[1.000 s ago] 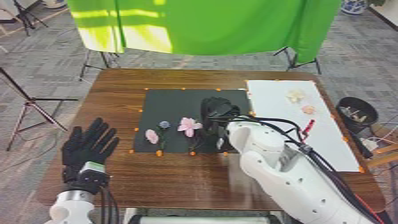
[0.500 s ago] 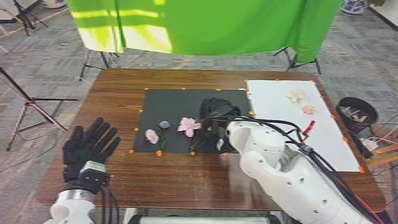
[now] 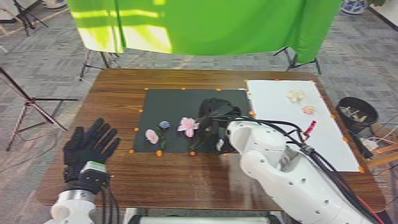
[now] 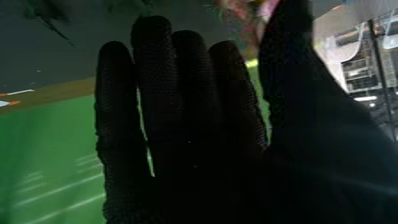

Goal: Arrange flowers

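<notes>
Evidently, the right hand (image 3: 216, 108) has edged slightly left, toward the pink flower (image 3: 187, 125); fingers straight, no grip visible. Setting-down judged in progress, pickup done. Flower lies beside it on the mat (image 3: 169, 103), bloom farther out, stem nearward, long axis roughly front to back.

Right hand (image 3: 218, 111) apparently above mat (image 3: 172, 104).

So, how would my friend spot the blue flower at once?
On the brown table lies a black mat. Toward the mat's left side, the blue flower sits between a small pink flower and a big pink flower. Its small round head is the only blue one.
</notes>
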`<action>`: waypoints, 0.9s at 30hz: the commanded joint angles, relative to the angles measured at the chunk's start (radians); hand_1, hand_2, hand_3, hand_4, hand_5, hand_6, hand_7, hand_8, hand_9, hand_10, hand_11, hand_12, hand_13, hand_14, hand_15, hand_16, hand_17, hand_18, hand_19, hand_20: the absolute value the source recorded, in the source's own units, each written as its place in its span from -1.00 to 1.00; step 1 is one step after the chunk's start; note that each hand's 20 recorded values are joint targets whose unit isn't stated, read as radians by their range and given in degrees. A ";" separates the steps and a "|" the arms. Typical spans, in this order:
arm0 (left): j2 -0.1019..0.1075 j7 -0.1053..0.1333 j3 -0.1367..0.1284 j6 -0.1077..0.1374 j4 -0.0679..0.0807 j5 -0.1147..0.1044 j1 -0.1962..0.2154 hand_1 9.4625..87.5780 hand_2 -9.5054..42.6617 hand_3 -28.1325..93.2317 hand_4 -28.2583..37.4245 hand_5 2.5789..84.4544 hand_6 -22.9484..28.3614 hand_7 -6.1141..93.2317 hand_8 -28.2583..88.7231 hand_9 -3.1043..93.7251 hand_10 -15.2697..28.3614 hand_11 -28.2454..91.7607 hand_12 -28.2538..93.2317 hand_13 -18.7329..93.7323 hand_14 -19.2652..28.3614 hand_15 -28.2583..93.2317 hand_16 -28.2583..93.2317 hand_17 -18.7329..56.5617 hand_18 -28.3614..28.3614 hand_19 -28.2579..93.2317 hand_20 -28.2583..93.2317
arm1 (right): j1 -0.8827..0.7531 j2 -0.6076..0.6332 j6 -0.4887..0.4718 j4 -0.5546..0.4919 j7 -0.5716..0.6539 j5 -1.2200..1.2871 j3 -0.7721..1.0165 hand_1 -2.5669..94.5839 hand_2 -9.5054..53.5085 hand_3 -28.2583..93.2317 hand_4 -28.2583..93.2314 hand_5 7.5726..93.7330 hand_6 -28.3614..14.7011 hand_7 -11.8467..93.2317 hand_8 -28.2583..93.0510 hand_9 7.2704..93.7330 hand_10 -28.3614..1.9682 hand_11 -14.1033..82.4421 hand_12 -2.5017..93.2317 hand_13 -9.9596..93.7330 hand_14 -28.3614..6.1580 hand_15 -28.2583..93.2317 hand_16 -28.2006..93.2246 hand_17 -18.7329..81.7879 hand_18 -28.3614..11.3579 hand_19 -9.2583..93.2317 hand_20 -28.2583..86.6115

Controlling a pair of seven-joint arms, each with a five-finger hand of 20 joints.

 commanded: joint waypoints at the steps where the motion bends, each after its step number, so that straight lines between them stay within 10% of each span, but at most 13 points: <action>1: -0.005 -0.011 0.004 0.007 -0.002 -0.003 0.007 -0.62 -0.13 0.65 -1.00 -0.06 0.28 -0.57 -0.66 -0.31 0.43 -0.08 -0.34 -0.29 0.49 0.14 -0.65 -0.68 0.52 0.03 -0.38 | 0.008 0.000 0.067 0.005 0.025 -0.021 -0.013 0.64 -1.00 -0.32 -0.90 0.19 0.32 -0.51 -0.71 0.35 0.09 -0.33 -0.54 0.34 0.12 0.10 -0.13 -0.20 -0.45 0.37 -0.03; 10: -0.006 -0.008 0.003 0.008 -0.004 -0.005 0.012 -0.61 -0.13 0.64 -1.00 -0.06 0.28 -0.56 -0.66 -0.30 0.43 -0.08 -0.34 -0.29 0.49 0.14 -0.65 -0.68 0.52 0.04 -0.38 | 0.005 0.003 0.097 0.006 0.005 0.005 -0.012 0.71 -1.00 -0.49 -0.78 0.34 0.41 -0.48 -0.70 0.43 0.11 0.34 -0.24 0.33 0.02 0.56 -0.02 -0.17 -0.36 0.38 0.07; 16: -0.008 -0.005 0.007 0.005 -0.003 -0.006 0.012 -0.61 -0.12 0.64 -1.00 -0.06 0.28 -0.57 -0.66 -0.30 0.43 -0.08 -0.34 -0.29 0.49 0.14 -0.65 -0.68 0.52 0.04 -0.38 | -0.002 0.014 0.096 -0.008 0.000 -0.004 0.021 0.64 -1.00 -0.31 -0.90 0.30 0.37 -0.47 -0.72 0.52 0.10 -0.07 -0.29 0.36 0.06 0.38 -0.09 -0.17 -0.43 0.37 0.02; 21: -0.009 -0.002 0.010 -0.013 0.000 -0.001 0.001 -0.61 -0.12 0.64 -1.00 -0.05 0.28 -0.57 -0.66 -0.30 0.43 -0.08 -0.34 -0.29 0.49 0.14 -0.65 -0.68 0.52 0.04 -0.38 | -0.014 0.106 0.105 -0.041 0.034 -0.028 0.117 0.10 -1.00 0.47 -1.00 0.22 0.31 -0.45 -0.75 0.40 0.03 -0.32 -0.57 0.34 0.02 0.22 -0.18 -0.18 -0.55 0.42 -0.10; 27: 0.000 0.010 0.007 -0.032 -0.002 0.008 -0.004 -0.62 -0.11 0.64 -1.00 -0.06 0.28 -0.57 -0.66 -0.30 0.43 -0.09 -0.34 -0.29 0.50 0.14 -0.65 -0.67 0.52 0.04 -0.38 | -0.054 0.265 0.112 -0.027 0.122 -0.013 0.276 -0.02 -1.00 0.63 -1.00 0.08 0.26 -0.47 -0.74 0.15 0.04 -0.49 -0.63 0.21 -0.03 -0.01 -0.24 -0.22 -0.55 0.37 -0.15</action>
